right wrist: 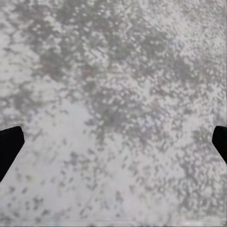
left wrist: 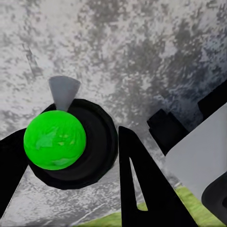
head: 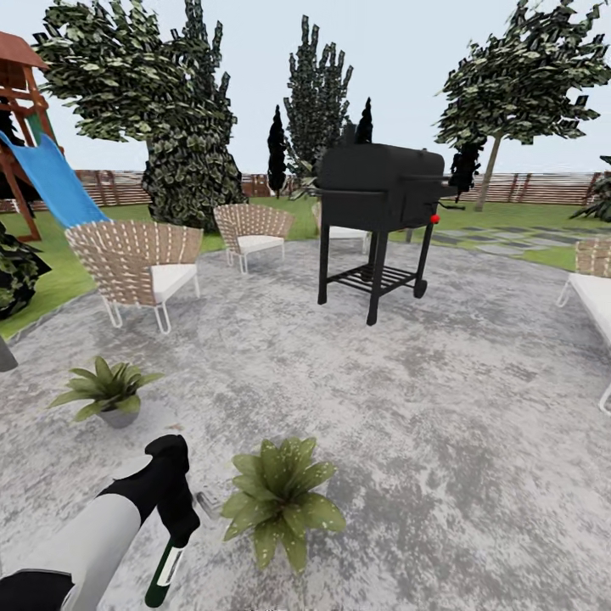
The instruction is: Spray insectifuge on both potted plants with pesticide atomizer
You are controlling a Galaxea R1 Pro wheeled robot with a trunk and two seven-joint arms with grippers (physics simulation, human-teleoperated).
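1. My left gripper is clamped on the pesticide atomizer, a slim dark green bottle with a white band, near the left edge of the round grey speckled stone patio; the bottle hangs downward out of my grip.
2. From my left wrist, I look at the bottle end-on: a bright green round face inside a dark ring, with my black fingers on either side of it.
3. The nearer potted plant, a low rosette of broad pointed green leaves, sits just right of that gripper; its pot is hidden under the leaves.
4. The other potted plant stands farther off to the left in a small round grey pot.
5. My right gripper is spread wide over bare stone, only its dark fingertips at the edges.
6. Farther back stand a black barbecue grill and wicker chairs with white cushions.
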